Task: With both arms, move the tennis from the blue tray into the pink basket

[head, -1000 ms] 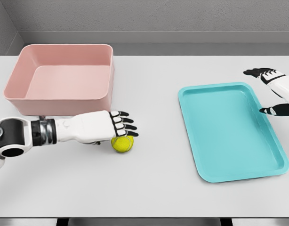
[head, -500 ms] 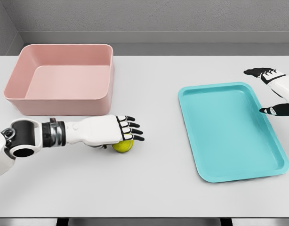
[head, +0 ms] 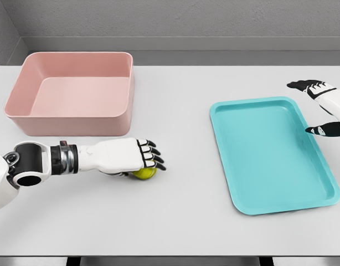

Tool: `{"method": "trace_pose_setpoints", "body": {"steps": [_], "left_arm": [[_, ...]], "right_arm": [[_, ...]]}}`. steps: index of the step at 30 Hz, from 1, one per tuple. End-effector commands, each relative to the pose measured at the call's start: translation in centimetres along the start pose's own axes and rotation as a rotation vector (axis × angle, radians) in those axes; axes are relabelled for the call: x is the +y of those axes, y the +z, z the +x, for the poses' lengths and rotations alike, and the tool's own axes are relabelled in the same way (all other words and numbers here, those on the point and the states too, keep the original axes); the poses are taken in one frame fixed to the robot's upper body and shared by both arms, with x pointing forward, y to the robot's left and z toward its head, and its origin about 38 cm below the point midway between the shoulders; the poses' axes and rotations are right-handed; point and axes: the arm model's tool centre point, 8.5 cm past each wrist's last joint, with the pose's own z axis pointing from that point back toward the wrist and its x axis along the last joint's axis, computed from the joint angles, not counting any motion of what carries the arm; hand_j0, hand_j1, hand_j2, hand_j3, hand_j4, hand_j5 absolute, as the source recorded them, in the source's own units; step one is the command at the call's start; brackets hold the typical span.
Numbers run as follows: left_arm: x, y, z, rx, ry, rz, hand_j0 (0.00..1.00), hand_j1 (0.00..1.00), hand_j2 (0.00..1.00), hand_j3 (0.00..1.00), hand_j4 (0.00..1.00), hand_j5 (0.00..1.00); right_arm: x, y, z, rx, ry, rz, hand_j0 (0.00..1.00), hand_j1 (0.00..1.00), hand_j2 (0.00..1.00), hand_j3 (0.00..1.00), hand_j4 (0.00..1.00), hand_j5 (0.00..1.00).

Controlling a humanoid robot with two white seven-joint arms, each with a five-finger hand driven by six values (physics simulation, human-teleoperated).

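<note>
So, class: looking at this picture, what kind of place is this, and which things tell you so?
Most likely a simulated robot test bench, not a real room: a bare white table against plain grey walls, holding only a pink basket, a blue tray and a tennis ball under the left hand.

The small yellow-green tennis ball (head: 144,173) lies mostly hidden under the white left hand (head: 125,156), so whether the fingers grip it cannot be told. The white right hand (head: 324,108) is cut off by the picture's right edge, its arm unseen.
</note>
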Motion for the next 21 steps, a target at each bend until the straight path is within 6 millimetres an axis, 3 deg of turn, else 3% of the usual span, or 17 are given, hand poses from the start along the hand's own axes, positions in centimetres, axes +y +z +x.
{"method": "trace_pose_setpoints", "body": {"steps": [1,6,21], "left_arm": [[0.0,0.0,0.0,0.0,0.005,-0.007,0.7,0.7,0.7,0.7,0.7,0.7],[-0.4,0.1,0.0,-0.001,0.013,-0.033,0.54,0.54,0.54,0.54,0.54,0.54],[1.2,0.8,-0.8,0.004,0.019,-0.002,0.56,0.56,0.56,0.56,0.56,0.56]], "right_arm": [[-0.1,0.0,0.0,-0.002,-0.004,-0.007,1.0,1.0,1.0,1.0,1.0,1.0],[-0.1,-0.1,0.2,-0.006,-0.005,-0.008,1.0,1.0,1.0,1.0,1.0,1.0],[-0.1,0.0,0.0,-0.003,-0.005,-0.007,1.0,1.0,1.0,1.0,1.0,1.0]]}}
